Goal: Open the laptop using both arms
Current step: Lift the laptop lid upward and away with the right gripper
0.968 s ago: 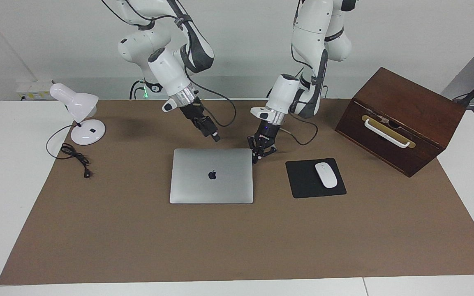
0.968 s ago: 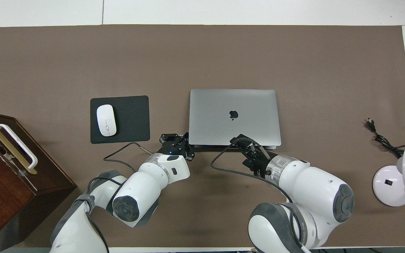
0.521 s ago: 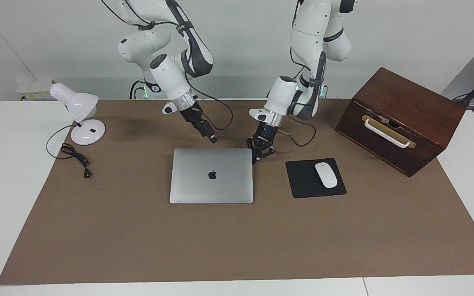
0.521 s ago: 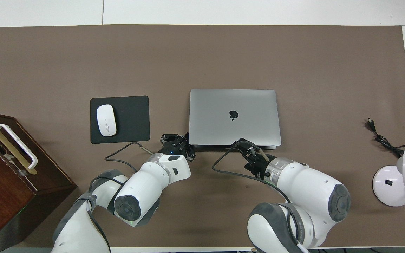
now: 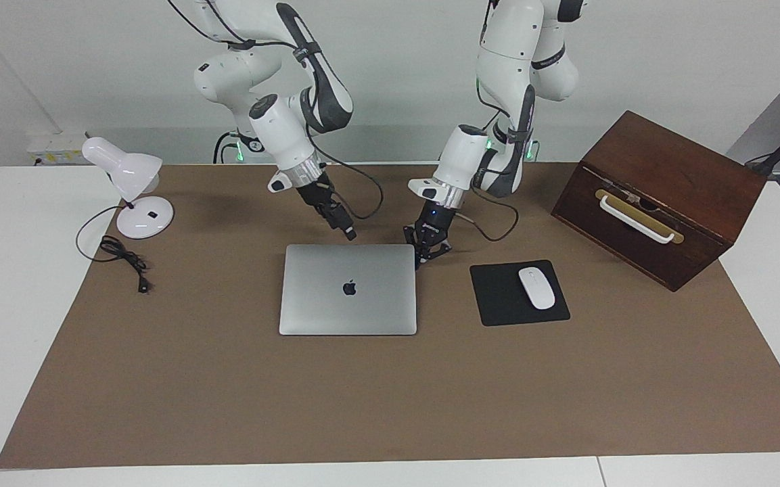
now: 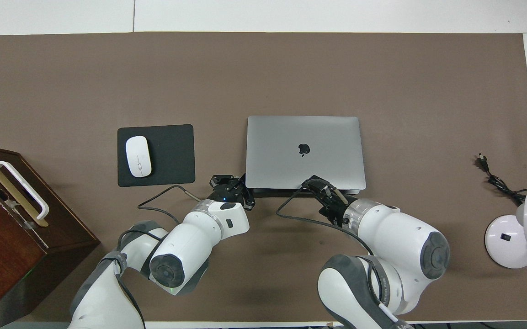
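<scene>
The silver-grey laptop [image 5: 348,289] lies closed and flat on the brown mat, its apple logo up; it also shows in the overhead view [image 6: 304,151]. My left gripper [image 5: 423,254] is low at the laptop's corner nearest the robots on the left arm's end, fingers spread, holding nothing; in the overhead view [image 6: 233,185] it is beside that corner. My right gripper [image 5: 349,235] hangs just above the laptop's edge nearest the robots, near its middle, wide open; it shows in the overhead view [image 6: 313,183] at that edge.
A black mouse pad [image 5: 498,297] with a white mouse [image 5: 536,287] lies beside the laptop toward the left arm's end. A dark wooden box [image 5: 660,189] with a white handle stands past it. A white desk lamp [image 5: 129,179] and its cable [image 5: 122,260] are at the right arm's end.
My right gripper's tip has dropped a little closer to the laptop's edge as its wrist drew back. My left gripper has barely moved. The laptop stays closed.
</scene>
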`<state>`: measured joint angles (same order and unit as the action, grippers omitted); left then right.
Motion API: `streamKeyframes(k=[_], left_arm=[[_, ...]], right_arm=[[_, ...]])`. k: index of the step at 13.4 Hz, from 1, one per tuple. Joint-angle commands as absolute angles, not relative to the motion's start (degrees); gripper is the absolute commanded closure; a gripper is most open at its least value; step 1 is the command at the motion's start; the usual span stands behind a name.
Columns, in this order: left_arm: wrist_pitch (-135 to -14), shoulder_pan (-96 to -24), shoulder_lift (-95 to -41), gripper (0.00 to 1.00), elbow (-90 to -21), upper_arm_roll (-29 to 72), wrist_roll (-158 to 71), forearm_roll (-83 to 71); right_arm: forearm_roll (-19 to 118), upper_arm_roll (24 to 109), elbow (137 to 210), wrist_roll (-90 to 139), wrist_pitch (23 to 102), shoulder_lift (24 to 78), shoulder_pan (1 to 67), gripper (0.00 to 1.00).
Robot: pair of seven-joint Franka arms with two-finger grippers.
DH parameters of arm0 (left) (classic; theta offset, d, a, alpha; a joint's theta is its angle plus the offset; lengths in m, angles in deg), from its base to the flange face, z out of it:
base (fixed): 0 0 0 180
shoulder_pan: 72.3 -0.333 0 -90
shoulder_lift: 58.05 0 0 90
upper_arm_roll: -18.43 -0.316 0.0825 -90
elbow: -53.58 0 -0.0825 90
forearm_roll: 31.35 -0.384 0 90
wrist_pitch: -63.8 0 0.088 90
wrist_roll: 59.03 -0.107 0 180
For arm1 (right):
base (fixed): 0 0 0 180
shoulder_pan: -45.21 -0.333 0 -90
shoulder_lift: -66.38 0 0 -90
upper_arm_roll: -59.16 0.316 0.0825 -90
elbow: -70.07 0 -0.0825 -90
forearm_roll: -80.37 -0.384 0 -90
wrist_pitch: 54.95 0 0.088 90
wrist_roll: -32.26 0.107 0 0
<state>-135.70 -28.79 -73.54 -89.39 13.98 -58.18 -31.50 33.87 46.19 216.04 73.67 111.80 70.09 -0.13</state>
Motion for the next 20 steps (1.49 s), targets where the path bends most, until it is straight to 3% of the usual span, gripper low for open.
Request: streamKeyframes(k=[1, 20], left_arm=[[-137.0, -26.6, -74.7, 1.0, -88.8, 13.2, -58.3, -32.0], [-137.0, -25.6, -74.8, 1.0, -89.2, 13.2, -58.3, -31.3]], right_arm=[[29.9, 46.0, 213.9, 69.2, 112.8, 68.1, 0.2, 0.0], [13.0, 43.7, 202.8, 57.8, 112.8, 61.3, 0.2, 0.0]])
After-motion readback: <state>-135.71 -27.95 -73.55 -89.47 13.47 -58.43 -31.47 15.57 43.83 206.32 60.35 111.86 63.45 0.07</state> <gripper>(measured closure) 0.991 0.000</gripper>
